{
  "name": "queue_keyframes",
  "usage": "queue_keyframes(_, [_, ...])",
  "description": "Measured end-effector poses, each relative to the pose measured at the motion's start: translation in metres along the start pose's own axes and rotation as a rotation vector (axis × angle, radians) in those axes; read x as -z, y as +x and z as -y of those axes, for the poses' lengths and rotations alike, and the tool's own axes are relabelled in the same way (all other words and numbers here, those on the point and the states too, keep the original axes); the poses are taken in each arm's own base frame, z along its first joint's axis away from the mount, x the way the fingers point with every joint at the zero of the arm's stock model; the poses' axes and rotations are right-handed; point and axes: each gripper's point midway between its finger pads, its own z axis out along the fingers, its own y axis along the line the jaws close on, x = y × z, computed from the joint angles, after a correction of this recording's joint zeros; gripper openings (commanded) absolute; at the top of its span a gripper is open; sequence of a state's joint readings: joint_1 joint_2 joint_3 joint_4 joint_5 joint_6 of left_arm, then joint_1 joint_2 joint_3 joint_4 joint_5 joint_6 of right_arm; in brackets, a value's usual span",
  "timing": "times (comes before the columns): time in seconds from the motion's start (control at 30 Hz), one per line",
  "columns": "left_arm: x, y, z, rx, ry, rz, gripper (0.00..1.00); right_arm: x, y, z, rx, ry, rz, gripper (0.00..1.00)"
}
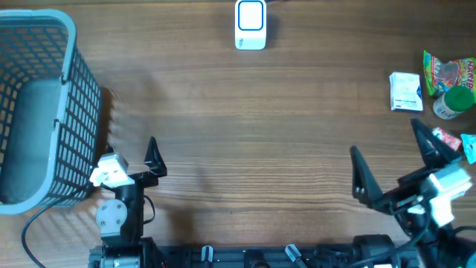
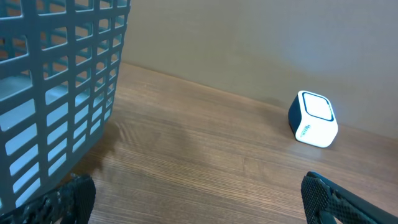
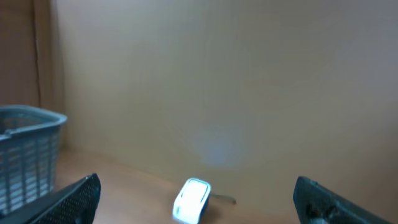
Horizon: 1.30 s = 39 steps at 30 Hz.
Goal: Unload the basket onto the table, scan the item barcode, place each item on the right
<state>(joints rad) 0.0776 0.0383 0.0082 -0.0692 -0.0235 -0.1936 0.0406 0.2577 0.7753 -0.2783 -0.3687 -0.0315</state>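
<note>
The white barcode scanner [image 1: 251, 24] stands at the table's far edge, also seen in the left wrist view [image 2: 313, 118] and, blurred, in the right wrist view [image 3: 191, 200]. Candidate items lie at the right edge: a white box [image 1: 406, 91], a green snack bag [image 1: 450, 73], a green-capped bottle [image 1: 452, 104] and a small red packet [image 1: 446, 138]. My right gripper [image 1: 396, 158] is open and empty just near of them, raised high above the table. My left gripper [image 1: 130, 152] is open and empty beside the basket.
A grey-blue mesh basket [image 1: 44, 104] fills the left side, close against my left gripper [image 2: 199, 205]; its wall [image 2: 56, 93] looms in the left wrist view. A teal packet [image 1: 468, 145] lies at the right edge. Bare wood table [image 1: 253, 141] spans the middle.
</note>
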Motion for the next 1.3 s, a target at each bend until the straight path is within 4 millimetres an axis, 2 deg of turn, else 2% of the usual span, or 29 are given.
queue_keyframes(0.1, [0.000, 0.000, 0.000, 0.000, 0.000, 0.000, 1.00, 0.003, 0.009, -0.001, 0.048, 0.003, 0.072, 1.00])
queue_keyframes(0.3, [0.000, 0.000, 0.000, 0.000, 0.000, 0.000, 1.00, 0.003, 0.042, -0.003, 0.110, 0.008, 0.179, 1.00])
queue_keyframes(0.5, [0.000, 0.000, 0.000, 0.000, 0.000, 0.000, 1.00, 0.003, 0.070, -0.004, 0.159, 0.012, 0.218, 1.00])
queue_keyframes(0.9, [0.000, 0.000, 0.000, 0.000, 0.000, 0.001, 1.00, -0.007, 0.154, 0.008, 0.139, 0.066, 0.114, 1.00])
queue_keyframes(1.03, [0.000, 0.000, 0.000, 0.000, 0.000, 0.000, 1.00, -0.008, 0.171, 0.012, 0.132, 0.088, 0.057, 1.00])
queue_keyframes(1.3, [0.000, 0.000, 0.000, 0.000, 0.000, 0.000, 1.00, 0.001, 0.236, 0.035, 0.047, 0.197, -0.209, 1.00])
